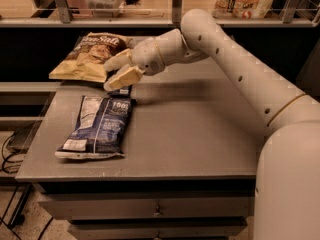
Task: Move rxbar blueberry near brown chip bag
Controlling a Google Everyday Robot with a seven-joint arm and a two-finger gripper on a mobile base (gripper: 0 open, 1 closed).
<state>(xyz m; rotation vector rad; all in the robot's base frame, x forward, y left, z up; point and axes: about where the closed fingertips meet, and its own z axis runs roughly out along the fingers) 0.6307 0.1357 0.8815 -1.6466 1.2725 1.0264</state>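
The gripper hangs parted and empty by the bench's far-left corner, the rxbar blueberry apparently placed near the brown chip bag.

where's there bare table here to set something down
The widest bare patch is the middle and right of the table, from the blue chip bag across to the robot's body. The left is crowded: the gripper hangs between the brown chip bag and the blue bag's top, with the arm over the back.
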